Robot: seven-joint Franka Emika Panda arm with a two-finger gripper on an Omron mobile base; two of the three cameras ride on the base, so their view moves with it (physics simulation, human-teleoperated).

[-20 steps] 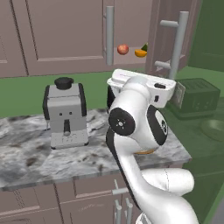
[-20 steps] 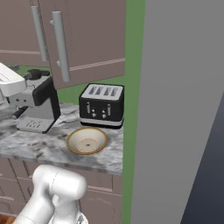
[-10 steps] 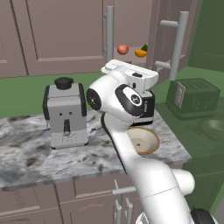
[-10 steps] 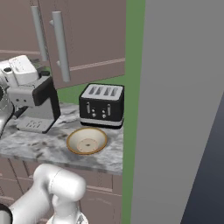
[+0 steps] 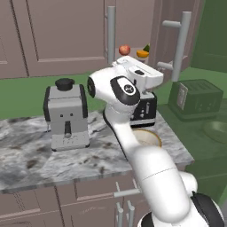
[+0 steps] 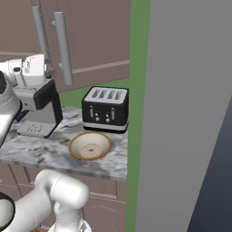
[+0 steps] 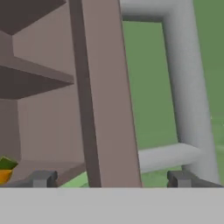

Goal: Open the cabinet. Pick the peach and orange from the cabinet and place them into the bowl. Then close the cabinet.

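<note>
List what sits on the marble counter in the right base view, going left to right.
Coffee machine → bowl → black toaster. The bowl lies nearer the counter's front edge, partly below the toaster.

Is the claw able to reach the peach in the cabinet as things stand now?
Probably yes. The right door stands swung out, so the shelf with the peach is exposed, and the claw is open. But the door's edge sits right between the fingertips in the hand view, so the claw must shift sideways first.
</note>
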